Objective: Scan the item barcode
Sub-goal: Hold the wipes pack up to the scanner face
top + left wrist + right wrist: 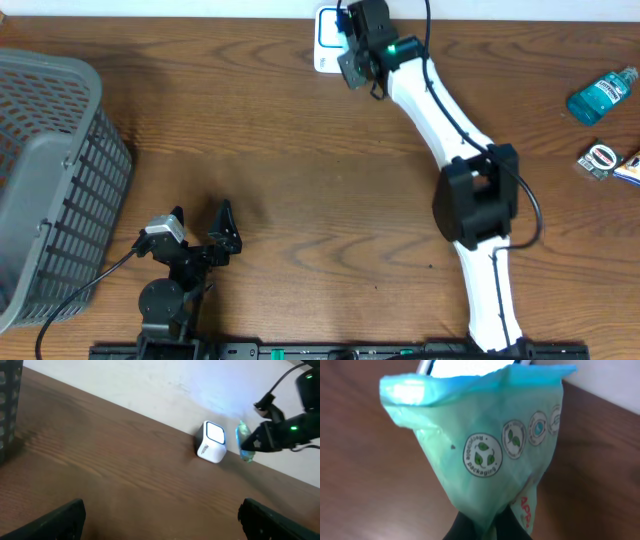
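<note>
Right gripper (479, 527) clenched on the pale green plastic pouch (480, 445), pouch held up at the white cube scanner (212, 441).

Overhead: my right arm is stretched to the far edge of the wooden table (300, 180), with the gripper just beside the scanner. The left gripper (205, 243) is spread wide, empty and well apart near the front edge, so the right does this job. A grey slatted plastic basket (60, 120) is at far left; a blue mouthwash bottle (603, 94) and small packets (601, 160) are at far right. None are in the way.
Left wrist: the pouch hangs just right of the scanner's lit window, close but apart.
Right wrist: the pouch's long axis runs away from my fingertips, its wide end toward the glow. The face toward me shows recycling logos and no barcode, so a turn of the pouch is likely needed.
</note>
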### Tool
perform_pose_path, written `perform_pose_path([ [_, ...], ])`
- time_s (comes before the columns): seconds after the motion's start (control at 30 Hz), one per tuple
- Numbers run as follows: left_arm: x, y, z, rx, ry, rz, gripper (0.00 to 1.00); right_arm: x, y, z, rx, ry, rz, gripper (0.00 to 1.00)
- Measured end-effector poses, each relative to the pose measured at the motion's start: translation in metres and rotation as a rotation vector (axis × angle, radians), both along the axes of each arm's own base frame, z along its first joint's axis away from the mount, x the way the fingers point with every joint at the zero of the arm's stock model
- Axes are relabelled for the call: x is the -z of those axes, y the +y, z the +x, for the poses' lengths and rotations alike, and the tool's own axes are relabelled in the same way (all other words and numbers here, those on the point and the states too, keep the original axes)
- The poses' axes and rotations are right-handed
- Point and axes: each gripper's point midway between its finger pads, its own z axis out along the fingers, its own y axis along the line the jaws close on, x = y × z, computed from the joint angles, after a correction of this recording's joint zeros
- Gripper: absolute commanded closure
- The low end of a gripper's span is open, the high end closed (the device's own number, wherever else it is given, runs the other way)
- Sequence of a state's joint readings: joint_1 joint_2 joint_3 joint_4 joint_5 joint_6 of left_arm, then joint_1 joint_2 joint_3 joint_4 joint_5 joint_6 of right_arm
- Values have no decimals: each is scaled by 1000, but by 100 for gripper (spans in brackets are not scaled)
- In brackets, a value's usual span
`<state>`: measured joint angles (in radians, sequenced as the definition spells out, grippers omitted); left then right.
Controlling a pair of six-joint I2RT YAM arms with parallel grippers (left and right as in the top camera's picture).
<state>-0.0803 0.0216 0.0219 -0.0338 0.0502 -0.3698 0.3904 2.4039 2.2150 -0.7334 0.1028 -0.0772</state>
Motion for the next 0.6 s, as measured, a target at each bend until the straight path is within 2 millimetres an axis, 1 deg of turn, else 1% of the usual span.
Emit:
perform_pose_path([
  [0.07, 0, 0, 0, 0, 0, 0, 2, 8, -1, 10, 7, 9, -12, 99],
  [0.13, 0, 0, 0, 0, 0, 0, 2, 15, 2, 24, 9, -5, -14, 99],
  [0.17, 0, 0, 0, 0, 0, 0, 2, 21, 4, 28, 9, -4, -18, 99],
  [0.3, 0, 0, 0, 0, 0, 0, 2, 41, 5, 32, 15, 12, -42, 99],
  [0.37, 0, 0, 0, 0, 0, 0, 2, 41, 5, 32, 19, 9, -50, 99],
  [0.5, 0, 0, 0, 0, 0, 0, 2, 33, 4, 34, 28, -8, -57, 99],
  [0.6, 0, 0, 0, 0, 0, 0, 2, 30, 0, 28, 33, 16, -75, 99],
])
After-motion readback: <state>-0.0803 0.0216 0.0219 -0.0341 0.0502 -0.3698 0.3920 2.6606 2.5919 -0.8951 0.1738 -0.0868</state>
